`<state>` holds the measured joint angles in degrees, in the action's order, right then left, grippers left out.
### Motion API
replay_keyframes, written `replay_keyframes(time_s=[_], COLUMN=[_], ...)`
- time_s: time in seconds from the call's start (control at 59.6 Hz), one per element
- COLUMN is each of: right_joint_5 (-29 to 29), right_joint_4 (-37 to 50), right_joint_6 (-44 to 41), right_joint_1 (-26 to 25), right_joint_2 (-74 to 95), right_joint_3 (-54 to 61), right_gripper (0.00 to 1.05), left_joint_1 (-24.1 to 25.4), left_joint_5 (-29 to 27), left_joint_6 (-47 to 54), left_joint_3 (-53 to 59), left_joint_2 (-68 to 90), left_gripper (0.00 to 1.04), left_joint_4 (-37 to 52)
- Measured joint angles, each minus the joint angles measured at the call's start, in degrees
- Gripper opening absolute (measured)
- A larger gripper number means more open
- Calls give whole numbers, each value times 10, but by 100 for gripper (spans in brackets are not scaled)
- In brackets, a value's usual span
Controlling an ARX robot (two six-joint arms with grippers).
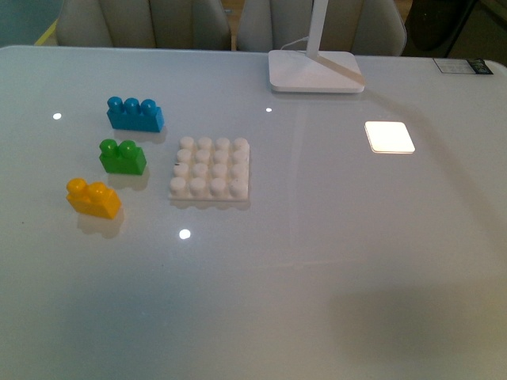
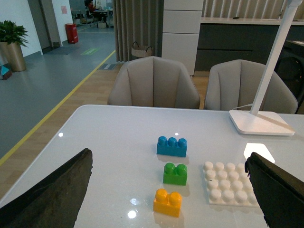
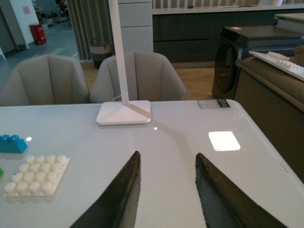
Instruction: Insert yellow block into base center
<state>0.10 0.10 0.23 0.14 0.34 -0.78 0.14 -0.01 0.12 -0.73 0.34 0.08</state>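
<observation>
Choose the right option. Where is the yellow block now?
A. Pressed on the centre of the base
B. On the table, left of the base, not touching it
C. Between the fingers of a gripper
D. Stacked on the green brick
B: in the front view the yellow block sits on the table to the left of the base, with bare table between them.
</observation>
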Motion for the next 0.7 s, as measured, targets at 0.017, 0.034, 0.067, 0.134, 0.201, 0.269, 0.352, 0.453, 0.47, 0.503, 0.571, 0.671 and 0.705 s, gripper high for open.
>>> replay_keyframes(time_s=[0.017, 0.034, 0.067, 0.134, 0.201, 0.269, 0.352, 0.453, 0.47, 0.503, 0.571, 0.671, 0.705], right_joint_5=[0, 0, 0, 0, 0, 0, 0, 0, 0, 0, 0, 0, 0], right_joint_4=[0, 0, 0, 0, 0, 0, 0, 0, 0, 0, 0, 0, 0], right_joint_6=[0, 0, 0, 0, 0, 0, 0, 0, 0, 0, 0, 0, 0], right_joint_1=[0, 0, 0, 0, 0, 0, 0, 0, 0, 0, 0, 0, 0], right_joint_2=[0, 0, 0, 0, 0, 0, 0, 0, 0, 0, 0, 0, 0], right_joint_3=[0, 0, 0, 0, 0, 0, 0, 0, 0, 0, 0, 0, 0], right_gripper=[56, 59, 65, 82, 94, 96, 96, 96, 96, 96, 96, 96, 96], left_joint_1=[0, 0, 0, 0, 0, 0, -28, -60, -66, -70, -75, -75, -75], left_joint_5=[0, 0, 0, 0, 0, 0, -47, -61, -61, -63, -63, -61, -59], left_joint_6=[0, 0, 0, 0, 0, 0, -70, -115, -119, -120, -117, -99, -89], left_joint_3=[0, 0, 0, 0, 0, 0, -82, -127, -132, -136, -147, -157, -160], left_joint_2=[0, 0, 0, 0, 0, 0, 117, 240, 263, 284, 330, 398, 434], left_gripper=[97, 97, 97, 97, 97, 97, 97, 97, 97, 97, 97, 97, 97], left_joint_4=[0, 0, 0, 0, 0, 0, -186, -249, -236, -218, -164, -82, -42])
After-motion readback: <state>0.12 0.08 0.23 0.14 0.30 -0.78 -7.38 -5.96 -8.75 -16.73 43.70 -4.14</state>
